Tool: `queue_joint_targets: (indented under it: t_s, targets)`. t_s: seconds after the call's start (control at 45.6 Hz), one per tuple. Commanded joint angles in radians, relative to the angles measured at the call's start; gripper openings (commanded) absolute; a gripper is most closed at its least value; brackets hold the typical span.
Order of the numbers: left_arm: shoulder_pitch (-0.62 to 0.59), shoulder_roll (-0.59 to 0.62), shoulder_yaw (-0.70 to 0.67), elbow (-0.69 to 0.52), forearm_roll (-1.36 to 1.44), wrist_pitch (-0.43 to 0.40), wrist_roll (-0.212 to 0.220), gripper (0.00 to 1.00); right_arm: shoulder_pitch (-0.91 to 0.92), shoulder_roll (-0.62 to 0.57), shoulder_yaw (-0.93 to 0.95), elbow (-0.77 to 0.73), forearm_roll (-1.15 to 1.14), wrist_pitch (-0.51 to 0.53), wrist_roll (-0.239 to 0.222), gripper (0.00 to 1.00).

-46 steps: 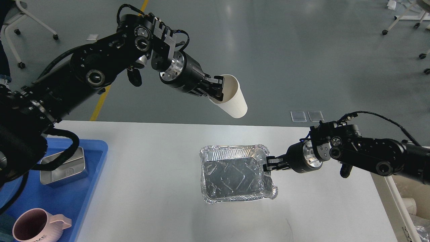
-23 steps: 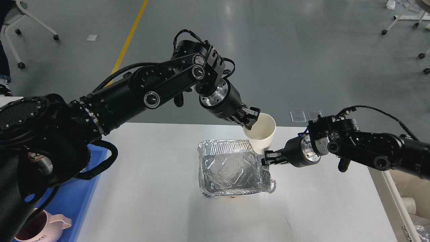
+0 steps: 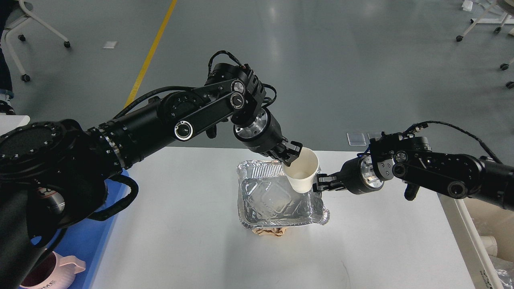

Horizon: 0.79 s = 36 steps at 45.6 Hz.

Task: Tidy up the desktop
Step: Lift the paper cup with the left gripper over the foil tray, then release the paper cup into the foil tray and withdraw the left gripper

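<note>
The white desktop (image 3: 180, 249) fills the lower part of the head view. My left gripper (image 3: 292, 157) is shut on the rim of a white paper cup (image 3: 303, 176), held upright over the far right corner of a foil tray (image 3: 277, 200). My right gripper (image 3: 319, 186) is shut on the foil tray's right rim and holds it lifted and tilted above the desktop. A crumpled brown paper ball (image 3: 273, 232) shows on the desktop under the tray's near edge.
A blue plastic tray (image 3: 86, 249) lies at the left edge, mostly hidden by my left arm, with a pink mug (image 3: 56, 275) at its near end. A white open-topped bin (image 3: 482, 237) stands off the table's right edge.
My left arm has swung right and down, bringing the cup from high above the table to over the foil tray. The right gripper has lifted the tray, uncovering the brown paper ball.
</note>
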<state>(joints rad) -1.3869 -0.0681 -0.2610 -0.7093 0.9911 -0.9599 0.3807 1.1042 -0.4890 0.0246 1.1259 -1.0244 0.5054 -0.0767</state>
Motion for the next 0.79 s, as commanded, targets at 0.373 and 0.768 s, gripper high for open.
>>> queue_joint_targets:
  t_s: [0.373,0.768]
  targets:
    - [0.006,0.013,-0.029,0.027,-0.032,0.029,-0.002,0.98,-0.003,-0.008,0.000,0.003,0.001,0.001,0.000,0.00]
    - [-0.057,0.137,-0.070,0.019,-0.236,0.020,-0.017,0.98,-0.004,-0.019,0.000,0.005,0.001,-0.001,0.002,0.00]
